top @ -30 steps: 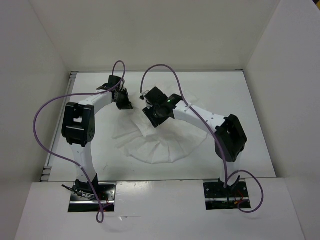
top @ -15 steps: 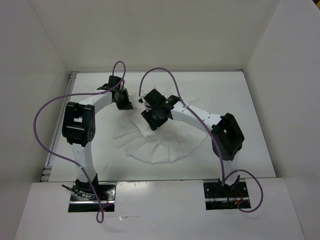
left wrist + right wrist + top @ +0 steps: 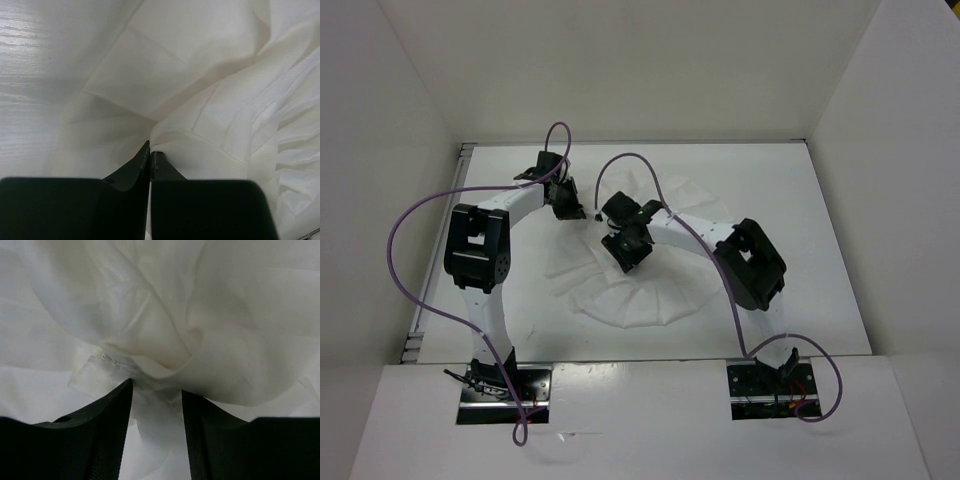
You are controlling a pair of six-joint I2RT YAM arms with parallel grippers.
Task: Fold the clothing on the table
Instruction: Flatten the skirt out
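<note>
white-walled table point(image 3: 820, 200) with the clothing point(image 3: 640, 300) fanned out across the middle of the table.
left gripper point(image 3: 150, 152), left of the table's middle, is clenched on a pinch of the clothing; right gripper point(image 3: 156, 385), nearer the table's middle, has its fingers point(image 3: 107, 430) spread apart, bunched cloth lying between them.

Plain white matte back wall point(image 3: 640, 70), matching white side walls at left point(image 3: 370, 150) and right point(image 3: 910, 150), closing in a flat white rectangular worktop point(image 3: 800, 200), thin metal edge strip point(image 3: 416, 340) along its left side, flat white front ledge point(image 3: 640, 420), soft even light, faint shadows
</note>
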